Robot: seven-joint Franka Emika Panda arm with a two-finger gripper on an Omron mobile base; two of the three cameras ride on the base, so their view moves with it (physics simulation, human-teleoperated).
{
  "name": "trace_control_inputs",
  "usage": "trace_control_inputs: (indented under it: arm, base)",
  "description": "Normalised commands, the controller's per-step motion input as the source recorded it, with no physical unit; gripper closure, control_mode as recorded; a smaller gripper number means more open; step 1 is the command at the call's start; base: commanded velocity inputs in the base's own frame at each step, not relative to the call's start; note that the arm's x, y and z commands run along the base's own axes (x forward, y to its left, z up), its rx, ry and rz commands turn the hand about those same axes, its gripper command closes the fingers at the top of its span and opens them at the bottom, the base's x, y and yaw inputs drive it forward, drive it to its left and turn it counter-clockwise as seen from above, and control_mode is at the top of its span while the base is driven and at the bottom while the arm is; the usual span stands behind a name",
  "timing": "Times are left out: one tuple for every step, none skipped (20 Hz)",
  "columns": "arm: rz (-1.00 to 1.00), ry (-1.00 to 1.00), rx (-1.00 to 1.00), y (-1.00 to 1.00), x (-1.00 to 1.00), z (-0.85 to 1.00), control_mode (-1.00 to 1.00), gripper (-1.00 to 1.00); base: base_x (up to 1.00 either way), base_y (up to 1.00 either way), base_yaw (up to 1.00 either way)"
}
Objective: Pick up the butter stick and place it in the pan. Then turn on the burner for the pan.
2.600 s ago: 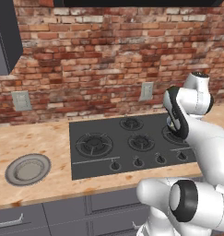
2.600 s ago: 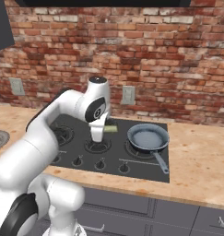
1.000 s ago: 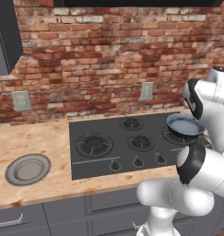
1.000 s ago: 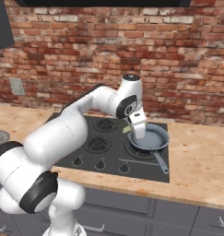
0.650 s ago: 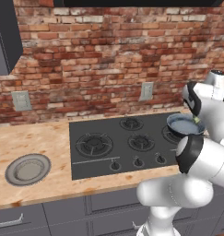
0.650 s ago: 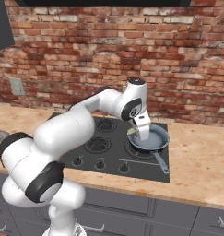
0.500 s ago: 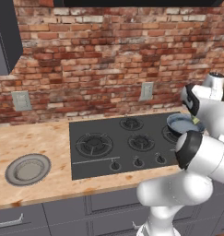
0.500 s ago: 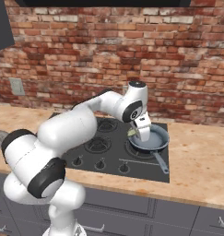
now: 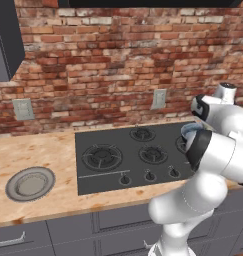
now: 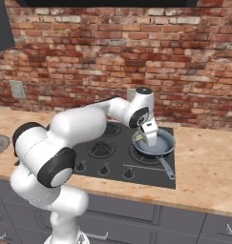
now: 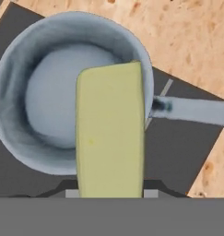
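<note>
Since the frame a second earlier, the gripper (image 10: 147, 137) has been lowered slightly toward the pan (image 10: 161, 145), the butter stick (image 10: 140, 137) carried with it. The gripper is clenched on the butter stick (image 11: 110, 131), which is held above the pan (image 11: 35, 115), over its side nearest the handle. The pan is seated on the right front burner of the black cooktop (image 10: 117, 155), its handle (image 10: 166, 168) pointing toward the counter edge. In the left base view, a grey plate (image 9: 29, 183) is seen on the wooden counter (image 9: 40, 150), well apart from the cooktop (image 9: 118, 155).
</note>
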Motion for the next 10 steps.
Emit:
trace_control_inputs:
  arm:
    - [0.02,0.0,0.0,-0.12,0.36,-0.12,-1.0,1.0]
    - [0.02,0.0,0.0,-0.14,0.35,-0.12,-1.0,1.0]
    - [0.02,0.0,0.0,-0.16,0.34,-0.14,-1.0,1.0]
    - [0.02,0.0,0.0,-0.17,0.32,-0.16,-1.0,1.0]
    - [0.03,0.0,0.0,-0.17,0.31,-0.16,-1.0,1.0]
    - [0.03,0.0,0.0,-0.14,0.27,-0.21,-1.0,1.0]
    - [0.02,0.0,0.0,-0.1,0.24,-0.24,-1.0,1.0]
    - [0.02,0.0,0.0,-0.04,0.17,-0.32,-1.0,1.0]
    - [0.02,0.0,0.0,0.0,0.1,-0.37,-1.0,1.0]
    - [0.01,0.0,0.0,0.0,0.04,-0.39,-1.0,1.0]
  base:
    - [0.0,0.0,0.0]
    - [0.0,0.0,0.0]
    - [0.0,0.0,0.0]
    - [0.0,0.0,0.0]
    - [0.0,0.0,0.0]
    - [0.0,0.0,0.0]
    - [0.0,0.0,0.0]
    - [0.0,0.0,0.0]
    - [0.0,0.0,0.0]
    - [0.0,0.0,0.0]
